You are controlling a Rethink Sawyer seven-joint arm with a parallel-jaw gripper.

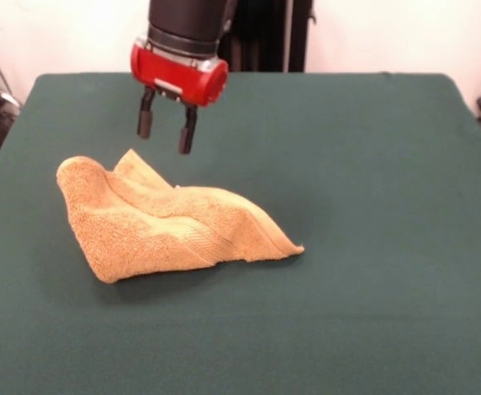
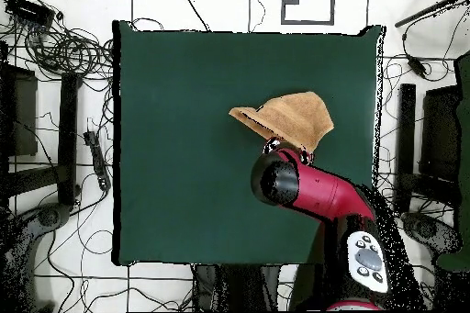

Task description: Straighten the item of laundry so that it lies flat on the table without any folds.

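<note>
Towel (image 1: pixel 162 226) crumpled on green table (image 1: pixel 372 164) just below gripper (image 1: pixel 166 132), arm vertical, fingers apart, holding nothing, hovering over its far edge

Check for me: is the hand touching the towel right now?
Apart. In the front view the hand hangs open above the towel, with green table showing between its fingertips and the cloth.
</note>
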